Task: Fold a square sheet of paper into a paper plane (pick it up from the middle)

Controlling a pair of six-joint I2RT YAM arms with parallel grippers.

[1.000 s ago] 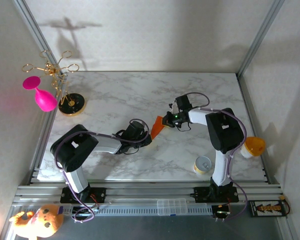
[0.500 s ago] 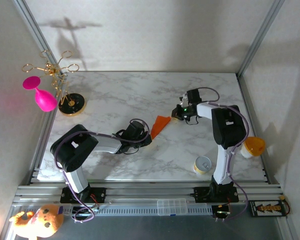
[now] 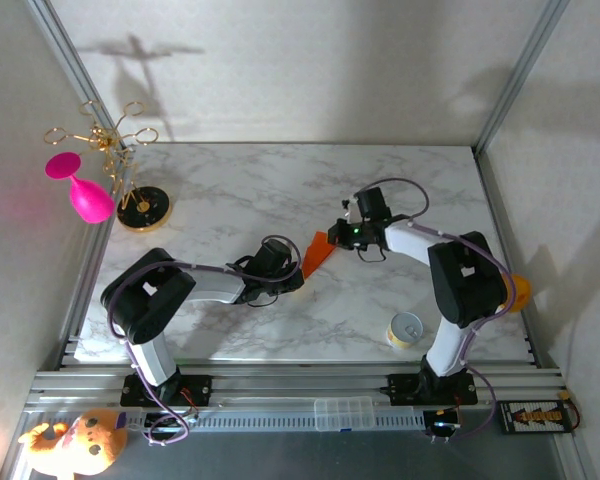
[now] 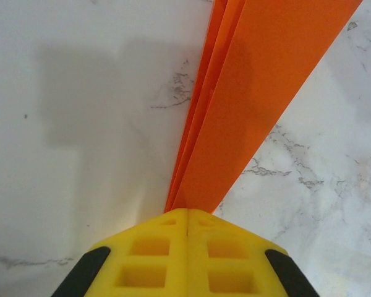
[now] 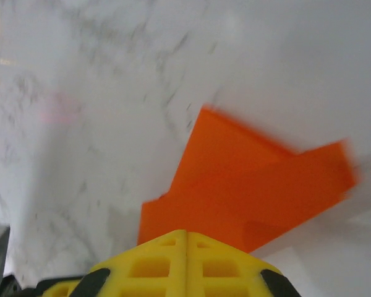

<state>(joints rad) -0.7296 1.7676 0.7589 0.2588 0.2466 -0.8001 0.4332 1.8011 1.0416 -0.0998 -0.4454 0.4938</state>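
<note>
The sheet is folded into a narrow bright orange paper plane (image 3: 317,252) that lies on the marble table (image 3: 230,190) between the two arms. My left gripper (image 3: 296,279) is shut, and its yellow fingertips (image 4: 167,223) meet the plane's sharp tip (image 4: 253,93). Whether they pinch the tip or only press on it I cannot tell. The right gripper (image 3: 338,237) is shut too, low over the plane's wide end (image 5: 247,185), which runs under its fingertips (image 5: 167,242) in a blurred right wrist view.
A small yellow can (image 3: 406,330) stands near the front right, beside the right arm. An orange-yellow cup (image 3: 517,290) sits at the right edge. A pink goblet (image 3: 83,192) and a gold rack (image 3: 130,180) stand at the far left.
The right gripper drew back to the right off the paper half a second ago, then returned to the plane's wide end. The left gripper has stayed at the tip.
</note>
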